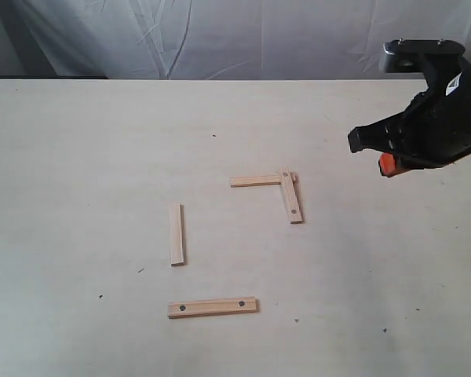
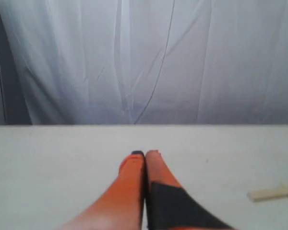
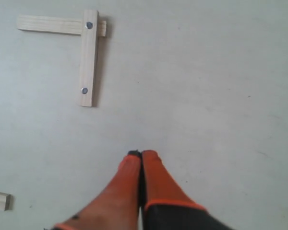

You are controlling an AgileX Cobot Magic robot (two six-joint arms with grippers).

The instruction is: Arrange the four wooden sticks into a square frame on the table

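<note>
pale table (image 1: 78,157) before a white drape (image 1: 220,39). 2 sticks are lapped as an l-corner (image 1: 288,180); plain stick (image 1: 177,234) and holed stick (image 1: 213,307) lie apart. left gripper (image 2: 144,154) and right gripper (image 3: 141,154) are seen closed, empty. strips judged light, stiff; to be pinched mid-length.

The left gripper (image 2: 144,154) is hovering over the table (image 2: 48,163), its two orange fingers (image 2: 132,177) pressing together along their length with nothing between them; one is showing a black patch near its base. Ahead of the tips, the pale tabletop is running back to a white, creased curtain (image 2: 182,62) that is hanging behind it. Well off to one side, a blurred wooden stick (image 2: 268,193) is lying flat at the picture's edge, and whether another piece is crossing its end cannot be told.
</note>
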